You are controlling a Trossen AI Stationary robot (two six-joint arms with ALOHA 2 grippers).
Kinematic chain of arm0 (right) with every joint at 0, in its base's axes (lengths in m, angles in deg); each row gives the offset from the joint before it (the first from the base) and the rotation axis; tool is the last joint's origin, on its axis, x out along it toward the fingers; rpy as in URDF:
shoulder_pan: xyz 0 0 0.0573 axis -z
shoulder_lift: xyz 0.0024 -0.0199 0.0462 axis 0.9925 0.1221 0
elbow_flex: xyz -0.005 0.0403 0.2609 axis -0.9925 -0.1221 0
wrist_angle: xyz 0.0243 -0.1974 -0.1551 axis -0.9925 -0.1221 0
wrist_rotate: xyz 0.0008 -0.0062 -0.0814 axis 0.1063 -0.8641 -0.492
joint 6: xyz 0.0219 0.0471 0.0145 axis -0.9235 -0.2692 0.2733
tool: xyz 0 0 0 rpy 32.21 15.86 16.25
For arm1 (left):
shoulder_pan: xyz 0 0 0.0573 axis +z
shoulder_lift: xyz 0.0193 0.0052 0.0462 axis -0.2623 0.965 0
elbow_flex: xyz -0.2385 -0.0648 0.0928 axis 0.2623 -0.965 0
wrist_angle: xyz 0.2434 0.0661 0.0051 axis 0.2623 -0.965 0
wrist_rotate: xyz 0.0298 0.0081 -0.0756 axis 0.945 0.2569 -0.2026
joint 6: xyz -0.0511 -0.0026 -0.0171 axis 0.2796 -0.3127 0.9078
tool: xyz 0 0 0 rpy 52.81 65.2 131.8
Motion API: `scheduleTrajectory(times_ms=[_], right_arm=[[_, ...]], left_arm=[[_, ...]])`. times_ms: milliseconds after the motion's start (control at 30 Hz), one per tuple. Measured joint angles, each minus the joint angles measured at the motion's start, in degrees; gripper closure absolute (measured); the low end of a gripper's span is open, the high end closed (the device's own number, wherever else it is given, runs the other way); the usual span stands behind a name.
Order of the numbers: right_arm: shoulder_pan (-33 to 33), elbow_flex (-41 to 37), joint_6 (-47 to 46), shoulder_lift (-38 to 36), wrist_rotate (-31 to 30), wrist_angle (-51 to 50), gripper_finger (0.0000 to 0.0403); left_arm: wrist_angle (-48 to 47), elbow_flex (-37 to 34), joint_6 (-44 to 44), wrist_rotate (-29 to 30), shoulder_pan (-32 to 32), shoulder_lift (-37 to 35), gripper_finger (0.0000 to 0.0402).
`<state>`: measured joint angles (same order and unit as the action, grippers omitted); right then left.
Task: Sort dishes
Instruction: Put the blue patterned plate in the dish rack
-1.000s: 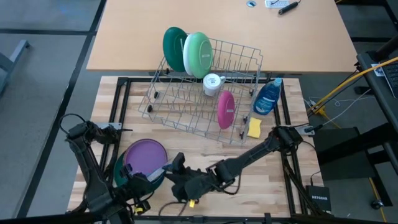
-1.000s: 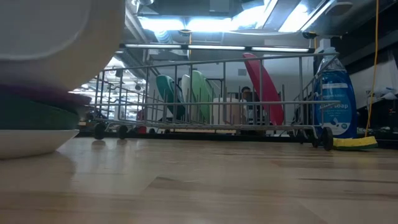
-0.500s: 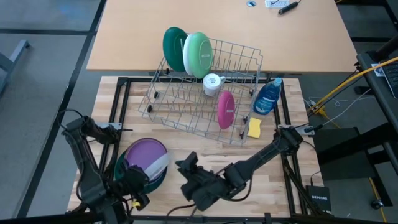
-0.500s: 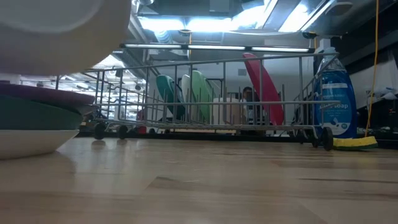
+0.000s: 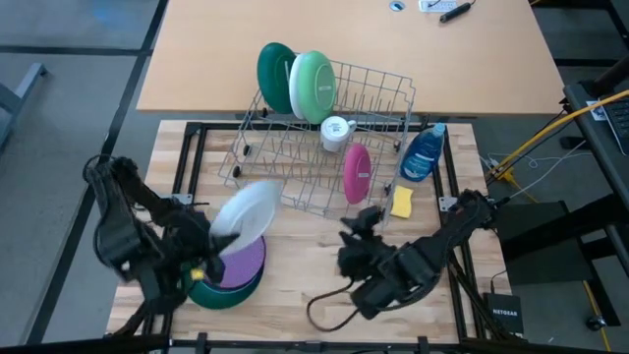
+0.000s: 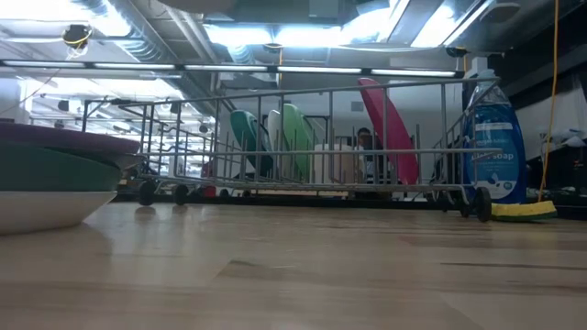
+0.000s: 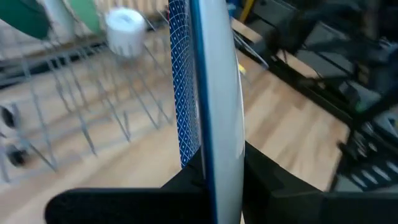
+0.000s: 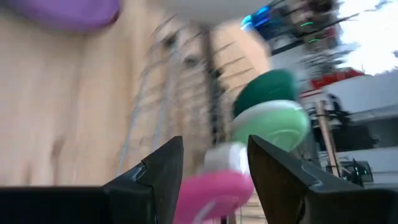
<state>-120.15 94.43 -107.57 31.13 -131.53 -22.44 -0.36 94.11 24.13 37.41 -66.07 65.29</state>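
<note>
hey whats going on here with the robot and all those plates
The left gripper is shut on a white plate, holding it in the air above the stack of dishes near the dish rack. The rack already holds green plates and a pink plate. The right gripper is open, holding nothing.

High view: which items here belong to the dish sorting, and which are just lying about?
Job: white plate held by left gripper; purple plate; dark green bowl; dark green plate, light green plate, pink plate, white cup in rack.
Lying about: soap bottle; sponge.
</note>
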Motion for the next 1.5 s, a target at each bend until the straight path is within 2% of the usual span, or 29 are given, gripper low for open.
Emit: scheduleTrajectory(times_ms=[167, 333, 567, 733, 833, 967, 1033, 1200, 1500], right_arm=[[-3.17, -8.62, -5.19, -6.34, -9.57, 0.37, 0.0221], [-3.82, -21.85, -15.78, -14.23, -10.07, 0.17, 0.0221], [-3.7, -38.46, -29.77, -22.68, -9.69, 0.15, 0.0221], [-3.7, -45.42, -35.75, -27.28, -9.52, 0.17, 0.0221], [-3.7, -48.11, -38.21, -30.83, -7.52, 0.12, 0.0221], [-3.7, -50.64, -40.24, -34.55, -4.07, 1.17, 0.0221], [-3.7, -51.25, -40.76, -35.84, -2.01, 2.16, 0.0221], [-3.7, -52.78, -40.7, -36.82, 1.0, 3.32, 0.0221], [-3.7, -54.93, -40.7, -36.82, 0.96, 4.49, 0.0221]], left_arm=[[-0.08, 0.0, -6.42, 0.54, 7.89, -3.67, 0.0374], [0.18, 0.0, -12.47, -0.33, 17.42, -7.56, 0.0374], [1.38, -0.44, -21.59, -6.8, 31.09, -12.59, 0.0374], [9.08, -3.0, -34.47, -16.31, 42.01, -15.09, 0.0374], [17.33, -6.23, -45.19, -25.96, 49.89, -16.06, 0.0374], [27.3, -11.89, -54.3, -39.17, 59.79, -16.22, 0.0374], [30.53, -14.86, -56.18, -44.15, 64.29, -16.22, 0.0374], [31.99, -20.39, -57.74, -52.82, 73.27, -16.18, 0.0374], [41.06, -28.01, -59.37, -59.95, 80.86, -16.22, 0.0374]])
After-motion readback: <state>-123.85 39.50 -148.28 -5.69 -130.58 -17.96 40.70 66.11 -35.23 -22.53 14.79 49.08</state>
